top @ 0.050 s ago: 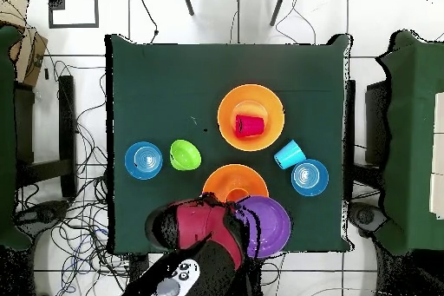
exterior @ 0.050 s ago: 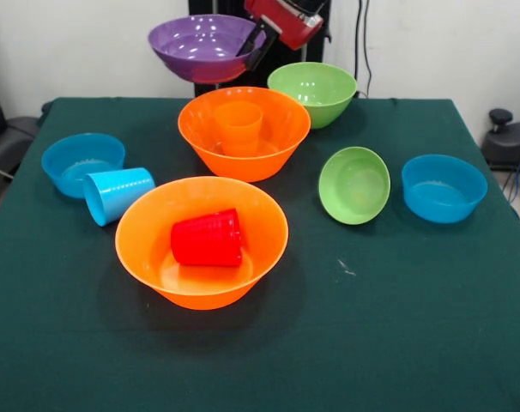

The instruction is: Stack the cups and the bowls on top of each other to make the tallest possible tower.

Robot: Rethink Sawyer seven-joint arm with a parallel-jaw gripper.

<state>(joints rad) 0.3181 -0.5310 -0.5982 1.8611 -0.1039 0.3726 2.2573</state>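
Note:
My gripper (exterior @ 0.050 s ago: 255, 43) is shut on the rim of the large purple bowl (exterior @ 0.050 s ago: 204, 47) and holds it in the air above the table's far edge; from overhead that purple bowl (top @ 0.050 s ago: 270, 226) juts out beside the red arm (top @ 0.050 s ago: 201, 230). Just in front of it an orange cup (exterior @ 0.050 s ago: 238, 127) stands inside a large orange bowl (exterior @ 0.050 s ago: 243, 159). A red cup (exterior @ 0.050 s ago: 208, 239) lies on its side in the nearer large orange bowl (exterior @ 0.050 s ago: 202, 275). The light blue cup (exterior @ 0.050 s ago: 117, 194) lies on its side on the cloth.
A large green bowl (exterior @ 0.050 s ago: 313, 90) sits at the far right of the orange one. A small green bowl (exterior @ 0.050 s ago: 354, 184) leans tilted. Small blue bowls stand at the right (exterior @ 0.050 s ago: 443, 187) and the left (exterior @ 0.050 s ago: 81, 161). The green tablecloth (exterior @ 0.050 s ago: 397, 326) covers the table.

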